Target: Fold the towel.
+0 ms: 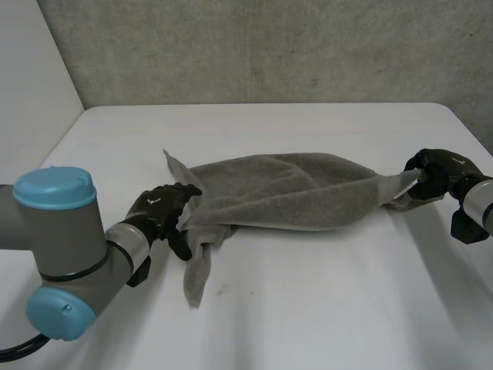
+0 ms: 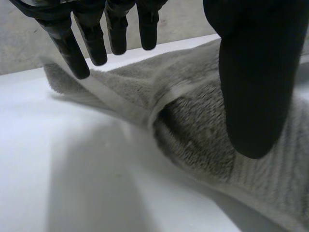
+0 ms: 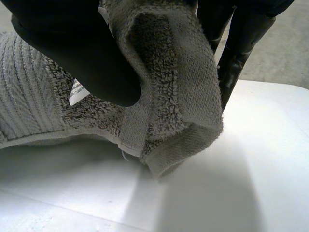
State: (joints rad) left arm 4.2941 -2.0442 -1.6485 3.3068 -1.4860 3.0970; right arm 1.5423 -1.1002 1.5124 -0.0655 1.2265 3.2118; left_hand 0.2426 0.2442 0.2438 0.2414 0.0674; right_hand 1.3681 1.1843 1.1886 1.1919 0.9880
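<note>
table [image 1: 308, 324] is bare round the towel, so nothing to snag on. trouble will come from the cloth itself.

towel [image 1: 285, 189] lies stretched crosswise, roped up rather than flat. its long edges are rolled in, one corner pokes up at its left end, and a twisted tail trails off that same end. fold it like this and you'd prob lock the twist in and get a lump, not a clean half.

left hand [image 1: 158, 212] sits at the towel's left end. its wrist view shows fingers straight and spread well away from the thumb, w/ the thumb tip just over the pile and nothing pinched, so i read it as open. that's your main risk. if the right side pulls or lifts now, the left end has no anchor, so the whole towel would likely drag along and the tail bunch up more.

right hand [image 1: 439, 171] is clamped on the towel's right end, thumb vs fingers. the cloth there is doubled over in a thick wad, not a single corner. a wad like that can slip out layer by layer under tension, and you can't tell which corner you've actually got.

label [image 3: 77, 93], small and white, sits on the towel right beside that thumb. watch it doesn't get taken for an edge.
</note>
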